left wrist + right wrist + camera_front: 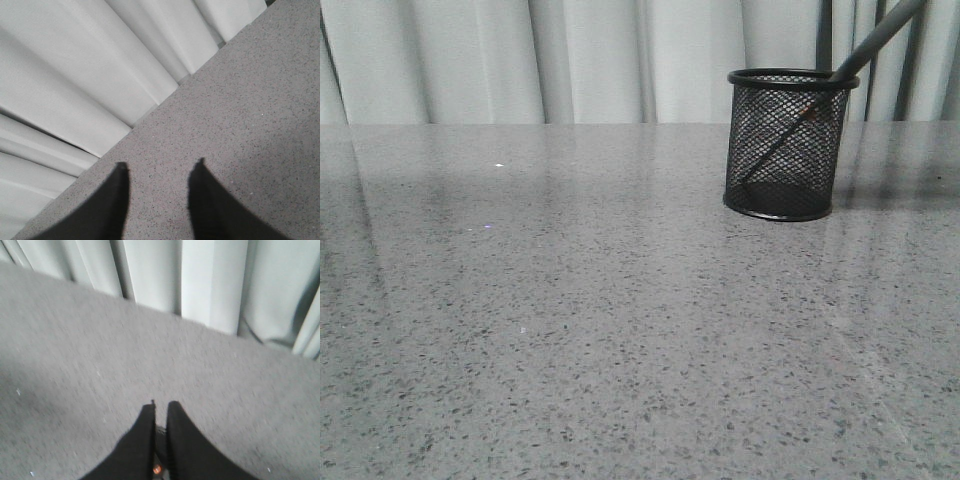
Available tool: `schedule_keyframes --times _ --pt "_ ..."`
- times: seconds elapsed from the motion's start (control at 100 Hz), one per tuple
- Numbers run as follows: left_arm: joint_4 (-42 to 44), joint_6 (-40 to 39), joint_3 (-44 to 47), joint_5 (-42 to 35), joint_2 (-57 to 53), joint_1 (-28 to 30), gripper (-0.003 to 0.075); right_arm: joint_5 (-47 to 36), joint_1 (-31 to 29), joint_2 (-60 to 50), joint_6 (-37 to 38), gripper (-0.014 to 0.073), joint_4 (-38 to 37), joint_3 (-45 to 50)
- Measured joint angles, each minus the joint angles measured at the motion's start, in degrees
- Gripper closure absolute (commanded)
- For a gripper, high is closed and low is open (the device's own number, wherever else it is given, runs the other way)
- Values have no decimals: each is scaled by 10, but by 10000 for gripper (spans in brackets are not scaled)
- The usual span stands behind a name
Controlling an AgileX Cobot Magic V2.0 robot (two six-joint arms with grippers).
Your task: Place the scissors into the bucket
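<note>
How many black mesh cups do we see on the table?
1. The bucket stands upright on the table, at the far right in the front view. Neither wrist view shows another one.

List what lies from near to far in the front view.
Table → bucket → curtain. The grey stick leaning in the bucket overlaps it, so it is left out of the order.
</note>
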Motion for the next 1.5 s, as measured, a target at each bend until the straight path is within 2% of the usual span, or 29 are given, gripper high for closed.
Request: schedule_keyframes --times 0.02,0.17,0.31,0.49,0.61,0.71,0.85,0.97,1.09,1.5 --pt "-1 -1 0 0 -2 0 745 -13 0 -7 0 653 4 9" --pt "-8 -6 20 -14 -28 0 741 -117 0 -66 0 654 19 106" --pt "-26 -18 102 -105 -80 4 741 -240 0 -142 0 658 22 236" --pt "-69 -21 302 -306 -179 5 741 -393 0 -251 1 659 26 413" --pt "-113 -21 482 -474 -264 5 741 -470 0 -327 2 659 28 526" --pt "-163 -22 633 -610 -340 5 741 -499 0 -391 2 659 34 604" --pt "-195 -22 795 -726 -435 5 741 -509 0 -483 2 659 38 696" --pt "-205 -23 880 -750 -504 5 741 -510 0 -559 2 659 39 760" --pt "-206 -23 920 -754 -559 5 741 -511 0 -614 2 659 39 805" --pt "-207 -23 926 -767 -595 6 741 -522 0 -639 2 659 39 837"
